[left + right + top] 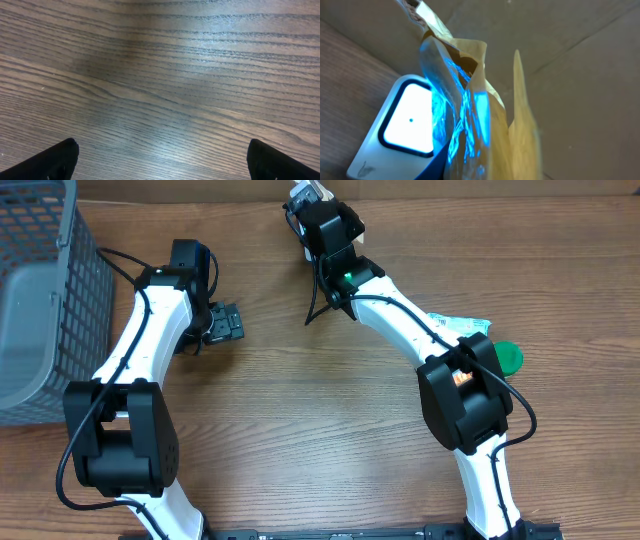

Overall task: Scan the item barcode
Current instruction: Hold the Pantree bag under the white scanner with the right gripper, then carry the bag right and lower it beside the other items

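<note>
Since the crinkly pouch of brown paper and clear film (470, 100) is held in the air at the far edge of the wood-grain counter (330, 440), just beside the glowing window of the white barcode scanner (410, 125) and washed in its blue light, it reads as a light, limp thing. The right gripper (310, 205) appears to pinch it by the end nearest the wrist camera, though the fingers themselves are all but hidden behind the film in the right wrist view. I judge the film to be slippery and likely to buckle and glare. A firm hold on a paper edge or seam, away from the printed code, would serve best. Squeezing the middle would crumple the surface the scanner must read. Whether a barcode faces the window I cannot tell. The left gripper (165, 160) hovers low over bare counter, well apart from the pouch, fingers spread wide and holding nothing.
</note>
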